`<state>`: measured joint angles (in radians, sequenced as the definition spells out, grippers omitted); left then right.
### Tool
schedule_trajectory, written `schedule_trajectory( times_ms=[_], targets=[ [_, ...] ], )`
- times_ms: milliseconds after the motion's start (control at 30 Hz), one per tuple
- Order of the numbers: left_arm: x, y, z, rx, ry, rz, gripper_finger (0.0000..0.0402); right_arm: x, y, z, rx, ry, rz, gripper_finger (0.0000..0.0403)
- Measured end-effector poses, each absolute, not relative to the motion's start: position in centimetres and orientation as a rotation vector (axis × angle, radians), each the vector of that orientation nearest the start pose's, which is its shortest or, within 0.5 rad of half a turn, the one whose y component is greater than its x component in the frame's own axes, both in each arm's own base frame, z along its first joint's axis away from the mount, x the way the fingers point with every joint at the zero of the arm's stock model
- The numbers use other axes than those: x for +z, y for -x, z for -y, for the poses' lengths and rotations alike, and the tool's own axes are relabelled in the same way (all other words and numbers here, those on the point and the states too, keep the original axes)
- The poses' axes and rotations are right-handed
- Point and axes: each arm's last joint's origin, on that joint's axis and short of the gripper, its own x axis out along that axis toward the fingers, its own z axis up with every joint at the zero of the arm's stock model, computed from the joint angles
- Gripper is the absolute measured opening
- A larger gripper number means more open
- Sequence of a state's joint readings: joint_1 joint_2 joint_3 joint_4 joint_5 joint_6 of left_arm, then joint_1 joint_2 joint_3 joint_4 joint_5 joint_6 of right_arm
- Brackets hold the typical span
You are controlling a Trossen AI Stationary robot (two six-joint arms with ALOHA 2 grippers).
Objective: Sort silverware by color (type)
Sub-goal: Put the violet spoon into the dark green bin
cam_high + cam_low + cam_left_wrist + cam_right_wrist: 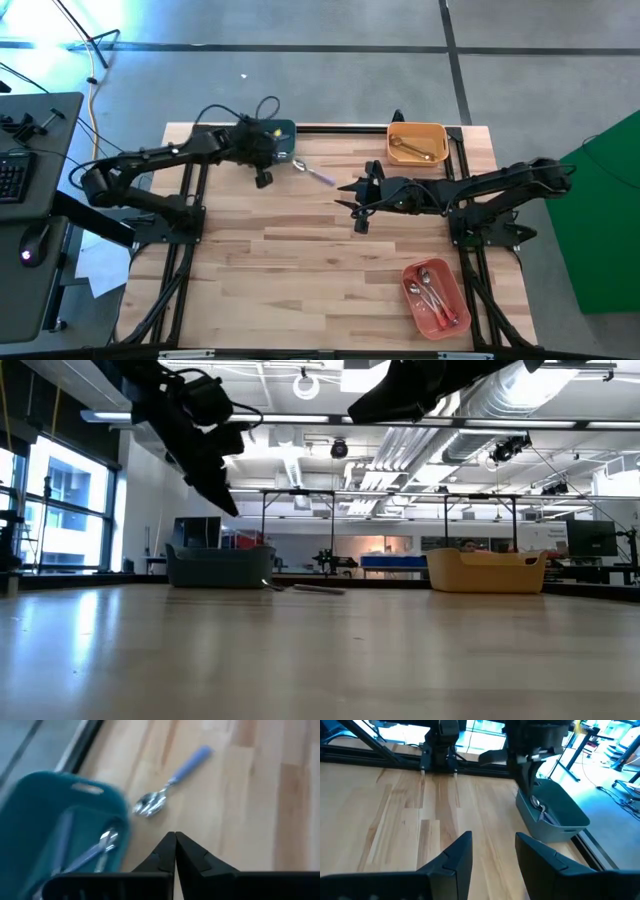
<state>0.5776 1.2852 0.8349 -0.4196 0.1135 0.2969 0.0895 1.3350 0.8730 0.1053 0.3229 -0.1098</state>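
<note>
A spoon with a silver bowl and a lavender handle (312,172) (170,785) (305,588) lies flat on the wooden table, just right of the teal bin (283,135) (45,820). Lavender-handled silverware (92,852) lies in that bin. My left gripper (263,180) (175,847) hangs shut and empty above the table at the bin's near side, a little short of the spoon. My right gripper (350,207) (492,855) hovers open and empty over the table's middle, pointing toward the left arm (530,765).
An orange bin (418,142) (487,571) with gold silverware stands at the far right. A red-pink bin (435,297) with red-pink-handled silverware sits near the front right. Black frame rails (185,210) run along both table sides. Bare wood lies between the arms and the near edge.
</note>
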Motion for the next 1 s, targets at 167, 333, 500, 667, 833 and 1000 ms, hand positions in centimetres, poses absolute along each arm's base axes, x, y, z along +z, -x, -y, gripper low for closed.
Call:
schedule_trajectory(
  times_ms=[167,333,500,667,833,1000],
  targets=[
    [21.7,-24.9,-11.3,0.202,-0.004,-0.839,0.0030,27.1,-29.3,-1.7,-0.210,0.185,-0.367,0.0133],
    [20.6,-28.2,-10.9,0.181,-0.046,-0.847,0.0077,27.0,-29.3,-1.7,-0.210,0.187,-0.375,0.0133],
    [19.9,-31.1,-14.1,0.150,-0.100,-0.981,0.0121,27.0,-29.3,-1.7,-0.209,0.188,-0.379,0.0133],
    [18.5,-33.5,-17.3,0.072,-0.164,-1.103,0.0145,26.9,-29.3,-1.7,-0.203,0.207,-0.387,0.0133],
    [17.4,-35.3,-18.7,-0.023,-0.230,-1.152,0.0150,26.8,-29.2,-1.7,-0.198,0.217,-0.402,0.0133],
    [16.1,-36.1,-19.5,-0.055,-0.236,-1.187,0.0150,26.7,-29.2,-1.7,-0.198,0.219,-0.411,0.0133]
  ],
)
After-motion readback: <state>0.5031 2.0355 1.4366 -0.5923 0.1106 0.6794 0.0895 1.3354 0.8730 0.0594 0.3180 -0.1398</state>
